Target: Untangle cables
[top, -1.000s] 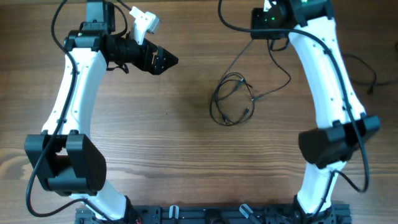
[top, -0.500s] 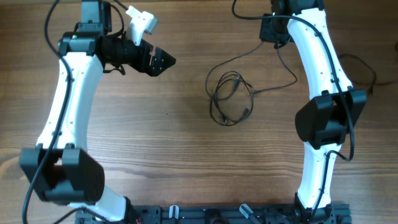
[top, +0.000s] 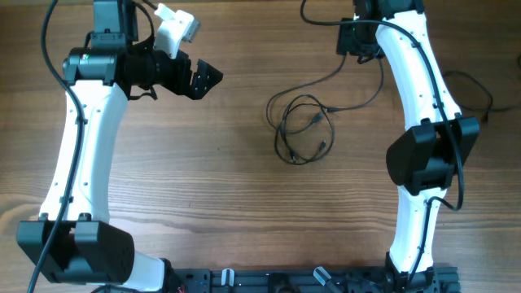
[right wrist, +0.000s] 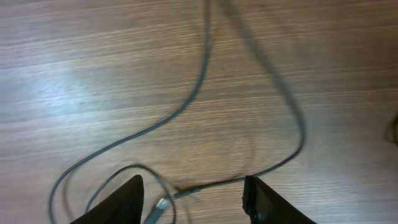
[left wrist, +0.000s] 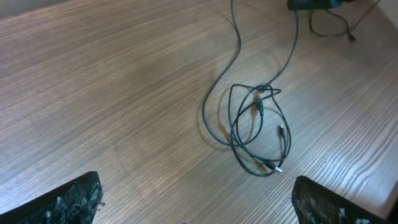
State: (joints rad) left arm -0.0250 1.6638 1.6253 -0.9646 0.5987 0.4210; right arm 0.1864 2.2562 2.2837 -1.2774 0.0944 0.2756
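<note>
None of the untangling looks done yet: the cables (top: 313,120), but for one lying apart at the right, lie in one knotted bundle on the wooden table (top: 244,179), right of centre in the overhead view, with several loops crossing over each other and small plug ends poking out of the knot. Two long strands run from the bundle toward the upper right of the frame, one passing under the right arm's wrist. Separating the loops and laying each cord out on its own is, as I judge it, all left to do.

The left gripper (top: 205,79) hangs in the upper left of the overhead view, well apart from the bundle. Its fingers (left wrist: 74,199) sit at the bottom corners of its own camera's picture, spread wide with nothing between them. The right gripper (right wrist: 193,185) also has its jaws apart and empty, with a strand and a plug lying on the wood just below the tips.

Hard to tell: the right wrist picture is blurred, the right gripper is partly hidden by its own arm in the overhead view, and I cannot count how many separate cords make up the knot
</note>
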